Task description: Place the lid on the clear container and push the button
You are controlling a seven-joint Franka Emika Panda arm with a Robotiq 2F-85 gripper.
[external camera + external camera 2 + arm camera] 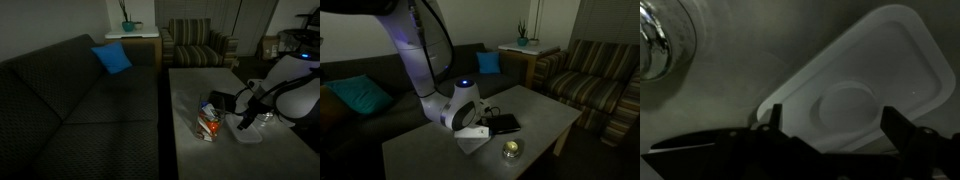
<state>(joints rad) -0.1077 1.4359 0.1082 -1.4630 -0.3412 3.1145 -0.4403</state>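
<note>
Lid (855, 85) lies flat on the bench (730, 75) at frame right beneath our spread pincer (832, 135), which we fear could skid off its thin edge.

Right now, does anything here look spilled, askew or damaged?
Nothing looks spilled or damaged. The lid lies flat on the table, apart from the clear container, with the open hand above it.

Pale table (200, 85) with lid (860, 80), clear container (209, 120), glass jar (510, 150), black box (505, 124).
</note>
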